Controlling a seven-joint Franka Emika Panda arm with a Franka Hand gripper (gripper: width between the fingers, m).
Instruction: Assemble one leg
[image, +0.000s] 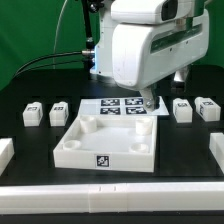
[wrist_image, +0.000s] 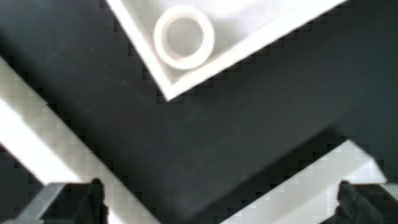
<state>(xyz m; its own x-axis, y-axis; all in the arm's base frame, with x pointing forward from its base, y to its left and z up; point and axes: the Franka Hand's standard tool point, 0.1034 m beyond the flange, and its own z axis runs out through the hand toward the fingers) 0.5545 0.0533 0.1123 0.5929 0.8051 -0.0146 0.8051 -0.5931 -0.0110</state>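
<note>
Four small white legs with black-and-white tags lie on the black table: two at the exterior view's left (image: 30, 115) (image: 58, 113) and two at its right (image: 182, 110) (image: 207, 108). The large white square tray (image: 108, 152) with round corner sockets sits in the middle. My gripper (image: 148, 101) hangs beside the tray's near right corner, away from every leg. In the wrist view my gripper (wrist_image: 215, 192) is open and empty, with dark fingertips (wrist_image: 64, 205) at the frame's edge. A tray corner with a round socket (wrist_image: 183, 35) shows there. No leg shows in the wrist view.
The marker board (image: 118, 105) lies behind the tray, partly under the arm. White border blocks stand at the table's left (image: 5, 152), right (image: 217, 150) and front (image: 110, 194). Black cables hang at the back left (image: 50, 58).
</note>
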